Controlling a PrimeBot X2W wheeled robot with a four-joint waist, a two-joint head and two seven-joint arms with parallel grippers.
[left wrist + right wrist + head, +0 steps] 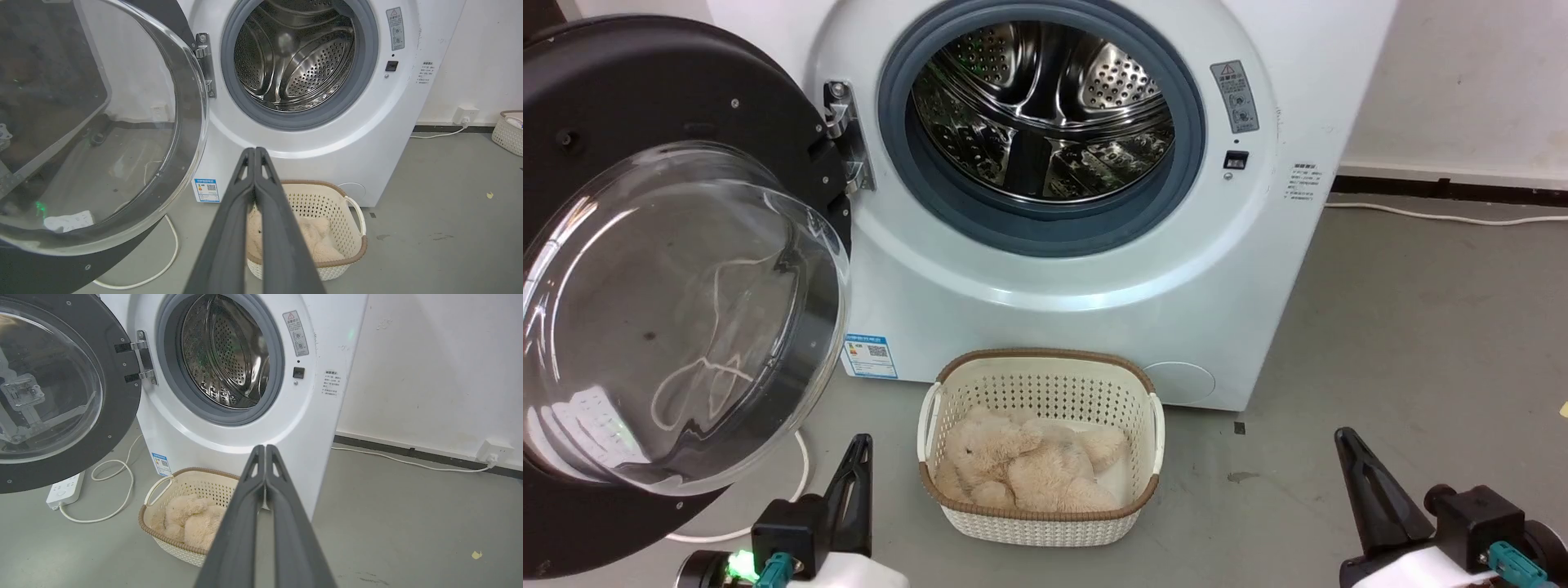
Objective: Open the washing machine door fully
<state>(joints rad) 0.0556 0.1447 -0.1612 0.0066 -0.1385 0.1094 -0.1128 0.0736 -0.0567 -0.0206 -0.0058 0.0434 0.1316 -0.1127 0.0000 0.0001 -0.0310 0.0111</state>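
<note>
Closest to the lens, the left gripper [858, 451] is seen low in the head view, its two fingers pressed flat together with nothing between them. It is held apart from everything, just below the rim of the washing machine door [645, 73], which suggests that no push is being applied.

At the far left the door is found swung out on its metal hinge [845, 135], well clear of the drum opening [1045, 122]. Being round, the door has no long axis to speak of; its plane is kept upright, with the hinge line vertical. Its inner face is turned toward the robot, and the glass bowl [678, 318] bulges out that way and slightly rightward. From this angle the door is judged to be wide open, near the end of its swing, though the remaining travel cannot be read.

Further right, a woven basket [1045, 357] with a plush toy [1021, 465] in it is set on the floor just before the machine, presumably placed there for loading.

At the lower right the right gripper [1346, 447] is likewise clenched on nothing and held away from the machine.
</note>
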